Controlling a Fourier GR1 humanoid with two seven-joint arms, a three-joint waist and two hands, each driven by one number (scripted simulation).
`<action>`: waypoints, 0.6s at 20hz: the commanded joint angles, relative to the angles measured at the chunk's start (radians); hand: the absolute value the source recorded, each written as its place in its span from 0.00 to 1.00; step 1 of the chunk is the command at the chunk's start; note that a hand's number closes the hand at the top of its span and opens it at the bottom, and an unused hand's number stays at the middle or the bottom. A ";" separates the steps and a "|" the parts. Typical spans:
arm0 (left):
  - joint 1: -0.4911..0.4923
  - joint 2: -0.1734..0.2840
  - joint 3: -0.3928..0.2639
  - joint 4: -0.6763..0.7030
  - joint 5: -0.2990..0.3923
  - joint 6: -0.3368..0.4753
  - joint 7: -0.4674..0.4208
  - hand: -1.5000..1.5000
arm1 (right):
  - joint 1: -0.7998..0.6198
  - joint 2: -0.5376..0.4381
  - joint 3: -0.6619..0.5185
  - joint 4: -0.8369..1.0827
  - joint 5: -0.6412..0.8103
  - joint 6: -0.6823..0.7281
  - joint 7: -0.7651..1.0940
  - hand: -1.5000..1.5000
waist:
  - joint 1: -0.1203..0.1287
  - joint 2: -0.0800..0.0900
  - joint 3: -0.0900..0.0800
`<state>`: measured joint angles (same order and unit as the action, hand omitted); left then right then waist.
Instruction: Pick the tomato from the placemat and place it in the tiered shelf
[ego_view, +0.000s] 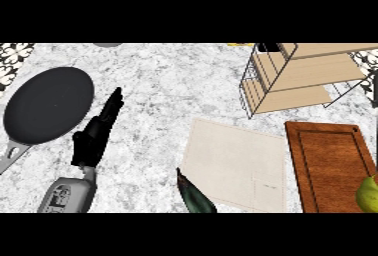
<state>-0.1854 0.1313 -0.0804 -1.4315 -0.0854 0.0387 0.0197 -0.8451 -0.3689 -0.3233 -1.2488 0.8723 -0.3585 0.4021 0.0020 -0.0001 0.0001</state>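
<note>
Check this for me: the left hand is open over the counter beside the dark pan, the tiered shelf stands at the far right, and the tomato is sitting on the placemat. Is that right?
Not quite. In the head view the placemat is bare but for a dark green vegetable over its lower left corner; no tomato shows anywhere. The rest holds: the left hand is open, fingers straight, beside the dark pan, and the tiered shelf stands at the far right.

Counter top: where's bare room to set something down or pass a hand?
Open marble between the left hand and the tiered shelf, above the placemat. The placemat itself is bare but for a dark green vegetable over its lower left corner. Tighter at right: shelf, cutting board and pear; at left, pan beside the hand.
</note>
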 joint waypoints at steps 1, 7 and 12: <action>0.016 0.010 0.028 0.032 0.006 -0.010 -0.039 0.50 | 0.032 -0.004 -0.051 -0.049 -0.132 0.016 -0.046 0.00 | -0.003 0.000 0.000; 0.002 -0.014 -0.004 0.014 -0.031 0.000 -0.013 0.50 | -0.081 -0.031 -0.057 0.038 -0.230 0.061 -0.065 0.00 | 0.007 0.002 0.000; -0.037 -0.018 0.018 -0.018 -0.010 -0.006 0.041 0.50 | -0.045 -0.029 -0.082 -0.118 -0.270 0.052 0.035 0.00 | -0.002 -0.002 0.000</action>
<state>-0.1940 0.1178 -0.0675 -1.4250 -0.0931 0.0263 0.0246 -0.8890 -0.3943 -0.3757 -1.3180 0.6494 -0.2968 0.4063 0.0019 -0.0008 -0.0003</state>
